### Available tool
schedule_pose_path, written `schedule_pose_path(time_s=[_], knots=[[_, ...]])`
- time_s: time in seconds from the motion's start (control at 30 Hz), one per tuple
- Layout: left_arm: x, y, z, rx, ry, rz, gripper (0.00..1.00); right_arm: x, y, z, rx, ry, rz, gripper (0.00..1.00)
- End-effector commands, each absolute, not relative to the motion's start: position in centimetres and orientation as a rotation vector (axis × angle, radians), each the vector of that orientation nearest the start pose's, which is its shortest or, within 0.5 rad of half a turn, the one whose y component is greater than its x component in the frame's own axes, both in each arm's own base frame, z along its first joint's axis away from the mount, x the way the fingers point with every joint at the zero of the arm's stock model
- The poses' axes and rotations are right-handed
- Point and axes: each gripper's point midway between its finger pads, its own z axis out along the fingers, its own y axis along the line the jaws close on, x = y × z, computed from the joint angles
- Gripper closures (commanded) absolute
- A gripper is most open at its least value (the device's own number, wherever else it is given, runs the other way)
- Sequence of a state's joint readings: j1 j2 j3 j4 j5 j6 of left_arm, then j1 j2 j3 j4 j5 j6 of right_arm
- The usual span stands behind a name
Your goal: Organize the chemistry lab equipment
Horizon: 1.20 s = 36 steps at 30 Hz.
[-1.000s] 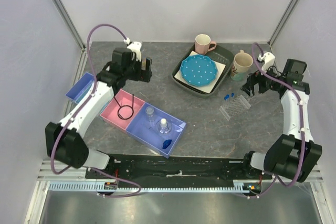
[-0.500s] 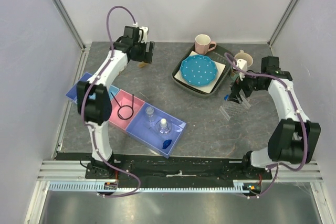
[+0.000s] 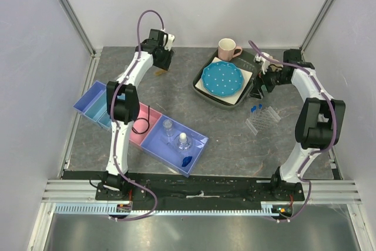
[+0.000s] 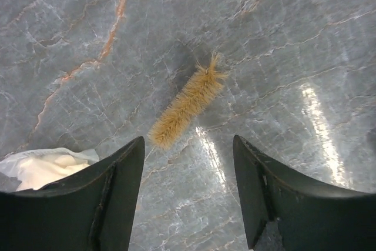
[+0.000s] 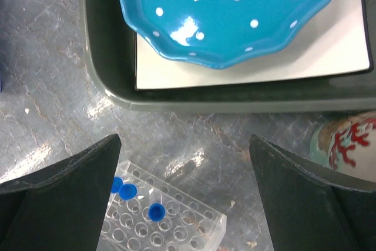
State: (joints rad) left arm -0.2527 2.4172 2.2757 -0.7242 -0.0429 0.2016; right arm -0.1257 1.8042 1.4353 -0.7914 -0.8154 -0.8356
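A tan bristly brush [image 4: 187, 105] lies flat and slantwise on the table [image 4: 282, 39], and a bag of white wads [image 4: 41, 166] is near it. The clear tube rack [image 5: 170, 227] rests on the table with three blue-capped tubes [image 5: 155, 211] at one end. In the blue tray [image 3: 197, 142] two clear little bottles [image 3: 183, 141] stand upright near a blue hexagonal piece [image 3: 186, 160]. The black wire ring [image 3: 140, 125] lies in the pink tray [image 3: 154, 127], stem pointing away.
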Motion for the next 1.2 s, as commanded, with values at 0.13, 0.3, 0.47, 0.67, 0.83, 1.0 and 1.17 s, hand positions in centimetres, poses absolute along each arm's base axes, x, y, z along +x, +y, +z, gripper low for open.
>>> schedule_pose_path(time_s=[0.13, 0.3, 0.47, 0.67, 0.83, 1.0, 1.17], knots=[[59.8, -12.4, 5.5, 0.597, 2.410, -0.022, 0.40, 43.6, 8.2, 14.2, -1.023, 2.020, 0.727, 0.02], [60.0, -11.8, 3.1, 0.558, 2.450, -0.048, 0.47, 44.9, 8.7, 14.4, -1.027, 2.012, 0.729, 0.02], [59.5, -12.2, 2.1, 0.556, 2.478, -0.096, 0.60, 45.6, 9.5, 13.9, -1.032, 2.021, 0.741, 0.02], [58.2, -12.5, 3.5, 0.520, 2.501, -0.142, 0.98, 46.4, 10.4, 14.3, -1.042, 2.008, 0.744, 0.02], [59.3, -13.2, 12.8, 0.523, 2.304, -0.171, 0.98, 46.7, 11.3, 14.8, -1.065, 1.988, 0.742, 0.02], [58.0, -11.8, 21.0, 0.514, 2.161, -0.124, 0.98, 45.8, 13.8, 15.4, -1.122, 1.952, 0.770, 0.02], [52.4, -8.2, 27.8, 0.420, 2.077, -0.043, 0.98, 45.0, 15.8, 15.4, -1.143, 1.935, 0.802, 0.02]])
